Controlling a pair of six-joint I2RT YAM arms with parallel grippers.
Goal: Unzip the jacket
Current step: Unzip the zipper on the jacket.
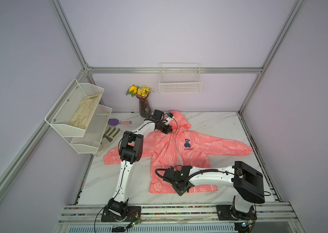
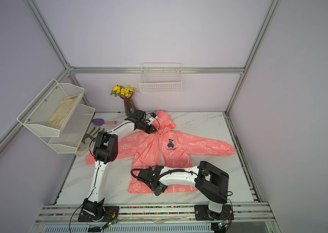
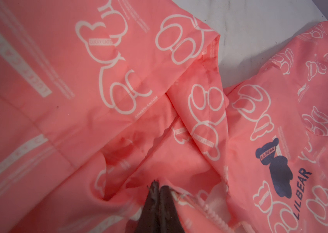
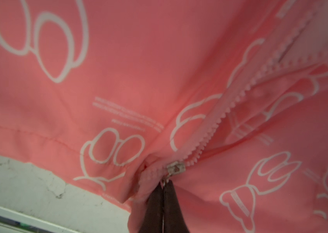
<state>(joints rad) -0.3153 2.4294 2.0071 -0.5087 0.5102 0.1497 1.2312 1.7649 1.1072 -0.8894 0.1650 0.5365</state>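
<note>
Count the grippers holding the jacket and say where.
2. The left gripper pinches the jacket at the collar, by the zipper's top; the right gripper holds the zipper pull near the hem.

Twin overhead views, wrist views near jacket [image 3: 58, 121]

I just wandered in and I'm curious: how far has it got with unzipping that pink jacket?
Nearly finished. Done: the zipper teeth lie parted along most of the jacket front. In hand: the right end effector pinches the zipper pull near the hem, while the left end effector pinches jacket fabric by the neck. Left: the short stretch between the slider and the hem.
</note>
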